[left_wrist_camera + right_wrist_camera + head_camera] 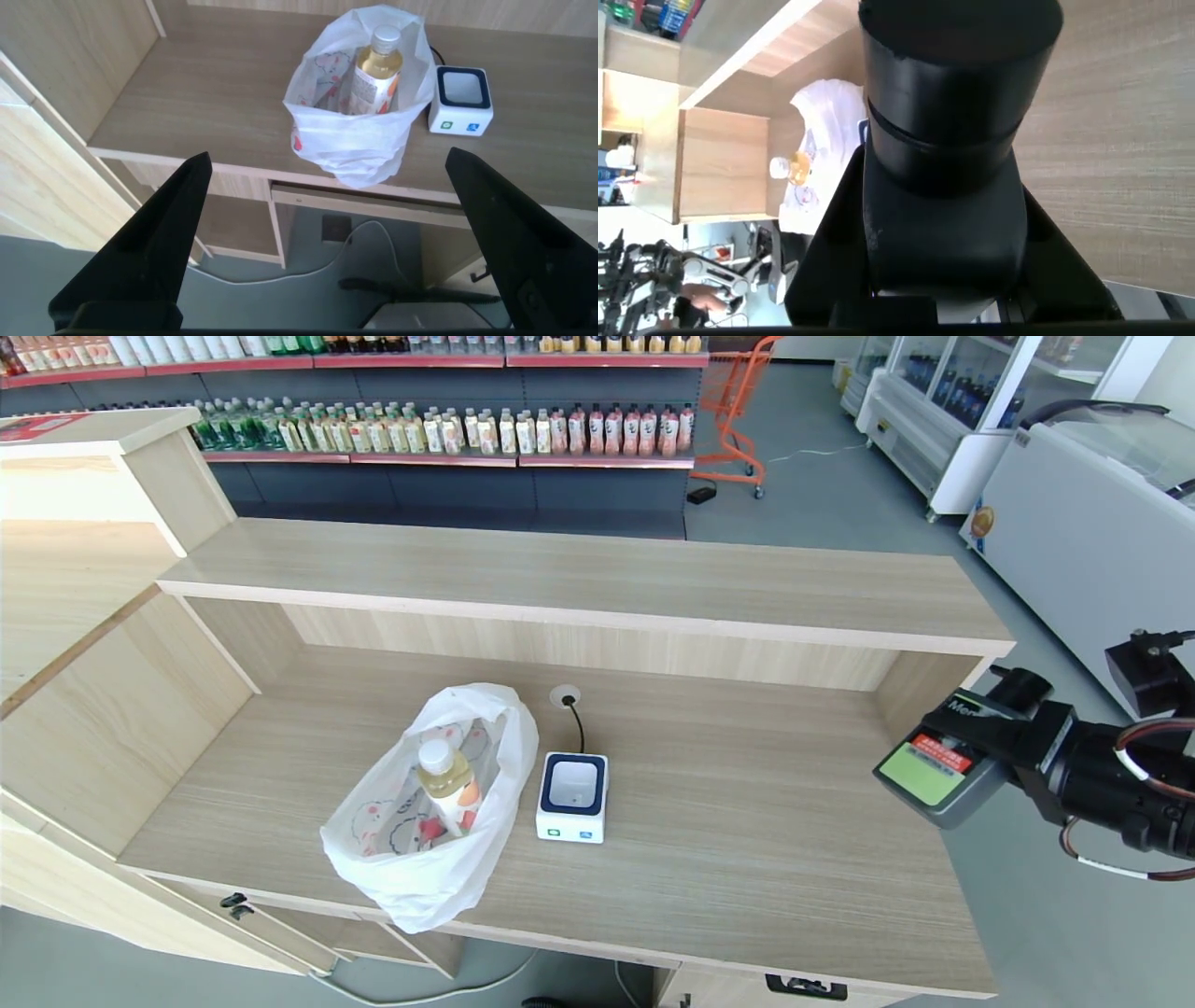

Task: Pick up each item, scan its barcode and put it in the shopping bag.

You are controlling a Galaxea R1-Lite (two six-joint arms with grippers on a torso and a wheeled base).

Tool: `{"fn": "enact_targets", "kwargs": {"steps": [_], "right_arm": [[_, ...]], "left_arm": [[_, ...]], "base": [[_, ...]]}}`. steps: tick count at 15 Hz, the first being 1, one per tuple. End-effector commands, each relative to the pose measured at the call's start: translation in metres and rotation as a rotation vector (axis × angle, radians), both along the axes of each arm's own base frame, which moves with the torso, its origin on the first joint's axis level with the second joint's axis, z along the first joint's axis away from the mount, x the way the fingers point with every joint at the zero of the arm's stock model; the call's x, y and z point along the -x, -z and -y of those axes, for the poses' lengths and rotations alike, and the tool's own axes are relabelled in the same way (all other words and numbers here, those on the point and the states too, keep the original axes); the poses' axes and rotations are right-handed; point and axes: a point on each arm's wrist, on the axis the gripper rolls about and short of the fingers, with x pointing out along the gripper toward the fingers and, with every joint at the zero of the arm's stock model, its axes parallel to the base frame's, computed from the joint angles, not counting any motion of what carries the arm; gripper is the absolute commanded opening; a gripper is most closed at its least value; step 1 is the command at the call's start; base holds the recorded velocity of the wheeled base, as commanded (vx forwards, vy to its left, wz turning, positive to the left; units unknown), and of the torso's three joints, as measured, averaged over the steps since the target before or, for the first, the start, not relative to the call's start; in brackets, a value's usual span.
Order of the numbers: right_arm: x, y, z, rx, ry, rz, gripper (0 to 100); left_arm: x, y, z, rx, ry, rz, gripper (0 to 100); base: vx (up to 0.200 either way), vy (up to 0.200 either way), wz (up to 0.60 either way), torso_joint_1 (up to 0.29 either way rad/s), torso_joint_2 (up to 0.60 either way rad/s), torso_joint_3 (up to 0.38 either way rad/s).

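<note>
The fingers [154, 247] of my left gripper [329, 163] stand wide apart with nothing between them; they hang out past the near edge of the counter [747, 821], above the floor, with the shopping bag [439, 887] ahead of them. My right gripper [1004, 742] is closed around a dark bottle [926, 773] with a black cap and a green and red label; I hold it in the air off the counter's right end, well apart from everything on the wood; in my right wrist view the dark bottle hides my fingers, so I cannot tell how they sit on it.

The shopping bag is white plastic and stands open on the counter near its front edge; a bottle of yellow drink [446, 782] with a white cap stands upright inside it. The scanner [572, 796], white with a dark window facing up, sits just beside the bag on its right; its black cable runs back to a round port [565, 696] in the wood.

The counter is pale wood with a raised ledge [579, 569] along the back; behind it run shelves of bottled drinks [448, 429]; an orange trolley [738, 401] stands at the aisle's end, and freezer cabinets [1074, 504] line the right.
</note>
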Motion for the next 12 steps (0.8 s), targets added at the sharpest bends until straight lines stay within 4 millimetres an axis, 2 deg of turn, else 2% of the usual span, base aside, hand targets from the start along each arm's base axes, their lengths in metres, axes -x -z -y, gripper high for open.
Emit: {"fn": "enact_targets", "kwargs": {"steps": [1, 4, 12], "right_arm": [[-0.0028, 0.0030, -0.0043, 0.002, -0.018, -0.012, 0], [-0.0042, 0.0031, -0.0064, 0.005, -0.028, -0.013, 0], [-0.0095, 0.0085, -0.0099, 0.008, -0.041, -0.033, 0]], "left_arm": [[0.0000, 0.0000, 0.0000, -0.001, 0.000, 0.000, 100], [0.0000, 0.0000, 0.0000, -0.003, 0.000, 0.000, 100], [0.0000, 0.0000, 0.0000, 0.001, 0.000, 0.000, 100]], "base": [[0.000, 0.000, 0.00, 0.000, 0.00, 0.000], [0.000, 0.000, 0.00, 0.000, 0.00, 0.000], [0.000, 0.200, 0.00, 0.004, 0.00, 0.005]]}}
